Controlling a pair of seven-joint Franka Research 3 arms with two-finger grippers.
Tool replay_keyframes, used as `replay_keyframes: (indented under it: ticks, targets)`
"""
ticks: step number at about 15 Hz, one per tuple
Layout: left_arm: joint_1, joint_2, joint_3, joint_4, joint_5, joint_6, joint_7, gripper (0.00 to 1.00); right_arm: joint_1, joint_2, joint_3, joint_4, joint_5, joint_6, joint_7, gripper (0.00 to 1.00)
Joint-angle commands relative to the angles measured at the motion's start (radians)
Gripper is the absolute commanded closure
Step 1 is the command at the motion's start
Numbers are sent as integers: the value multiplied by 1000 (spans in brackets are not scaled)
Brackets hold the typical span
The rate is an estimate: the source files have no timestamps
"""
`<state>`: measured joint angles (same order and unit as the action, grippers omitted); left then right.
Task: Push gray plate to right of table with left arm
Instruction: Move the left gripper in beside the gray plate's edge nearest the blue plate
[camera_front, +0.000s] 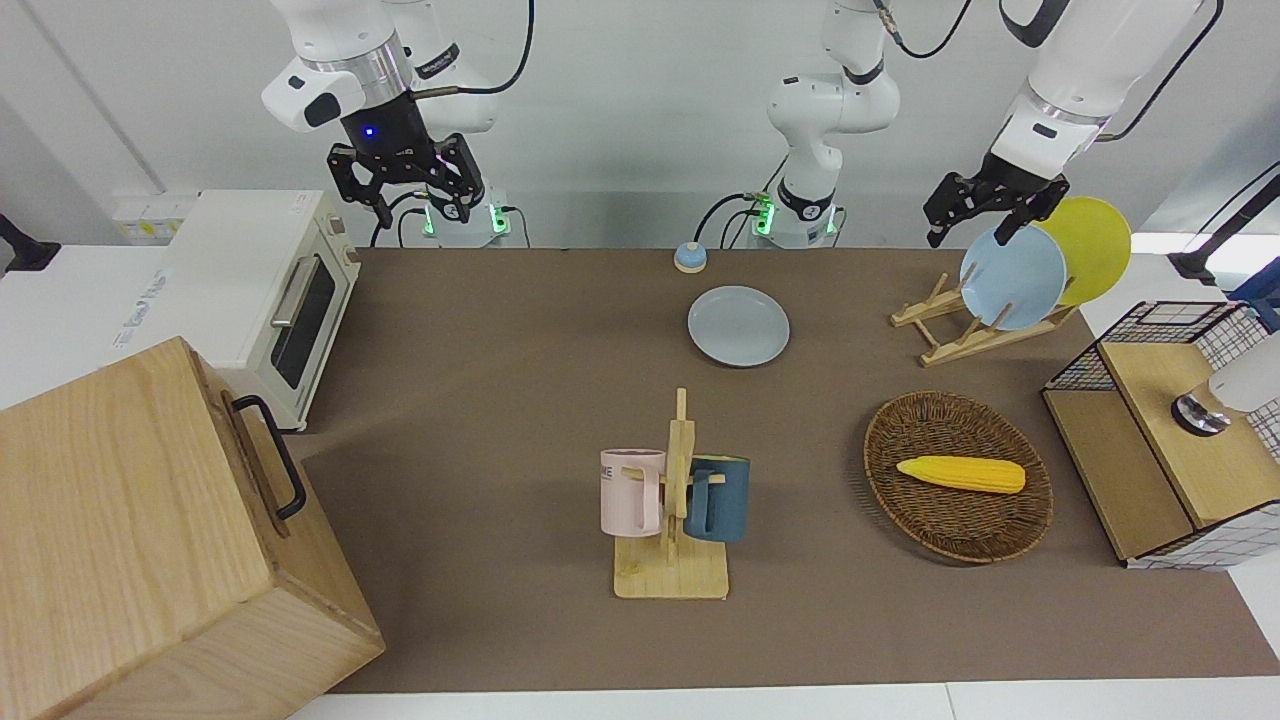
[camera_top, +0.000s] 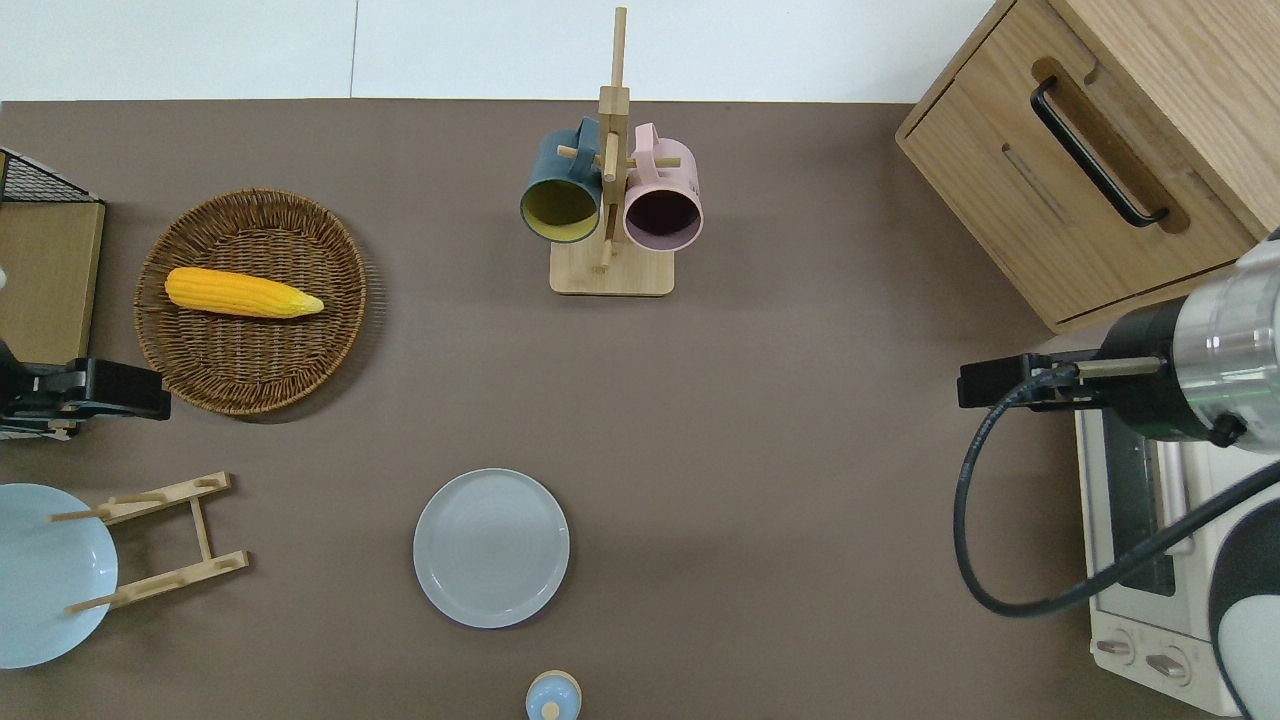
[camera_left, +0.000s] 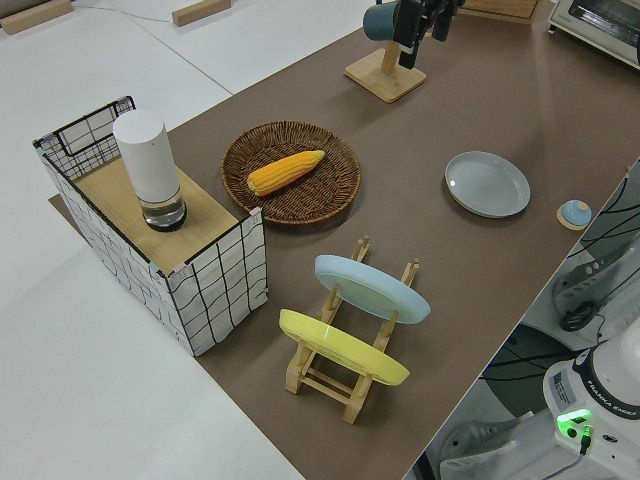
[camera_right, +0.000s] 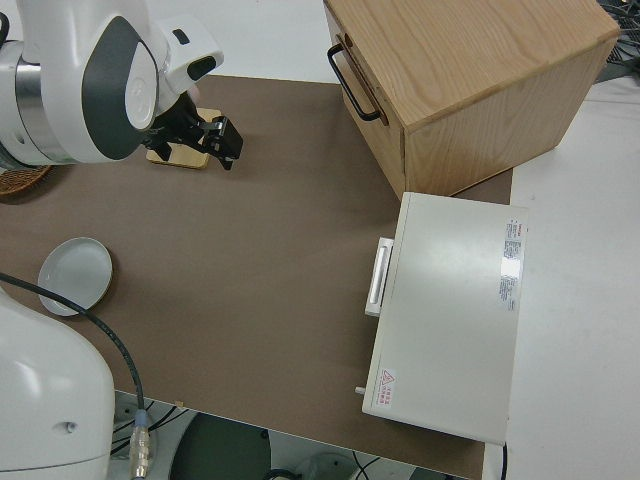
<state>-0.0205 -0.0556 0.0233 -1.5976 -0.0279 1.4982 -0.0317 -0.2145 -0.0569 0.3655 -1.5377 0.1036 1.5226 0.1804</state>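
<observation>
Left arm's end to right arm's end: My left arm (camera_front: 1050, 110) hung well toward its own end of the surface (camera_top: 800, 450) from the mug rack (camera_top: 611, 275), its jaws spread wide and holding nothing, over the bare strip between a wicker basket (camera_top: 250, 400) and a wooden dish rack (camera_top: 160, 545). The basket, which carried an ear of corn (camera_top: 240, 292), sat about level with the mug rack. The dish rack, which propped a sky-blue plate (camera_front: 1012, 278) and a yellow plate (camera_front: 1095, 240) on edge, stood nearer to me than the mug rack. The gray plate (camera_top: 491, 548) lay flat on the surface, nearer to me than the mug rack and slightly toward my left arm's end of it, well apart from the jaws. Toward my right arm's end from the mug rack stood a wooden cabinet (camera_top: 1050, 200) and, nearer to me, a white toaster oven (camera_front: 250, 280). My right arm (camera_front: 340, 60) was parked, its jaws likewise wide apart and empty.
</observation>
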Motion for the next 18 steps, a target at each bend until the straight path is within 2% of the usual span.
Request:
replay_keyframes:
  ticks: [1, 7, 9, 16, 18]
  targets:
    - [-4, -88, 4, -137, 8, 59, 1, 7, -6, 6, 4, 14, 16, -5, 2, 5]
    - [-9, -90, 0, -278, 2, 117, 1, 7, -6, 6, 3, 14, 16, -5, 2, 5]
    - [-9, -95, -19, -362, -1, 174, -2, 7, -6, 6, 4, 14, 16, -5, 2, 5]
    - [-10, -139, -25, -556, -58, 275, -28, 13, -6, 6, 3, 14, 16, -5, 2, 5]
    - [-10, -174, -46, -628, -82, 327, -82, 21, -6, 6, 4, 14, 16, -5, 2, 5]
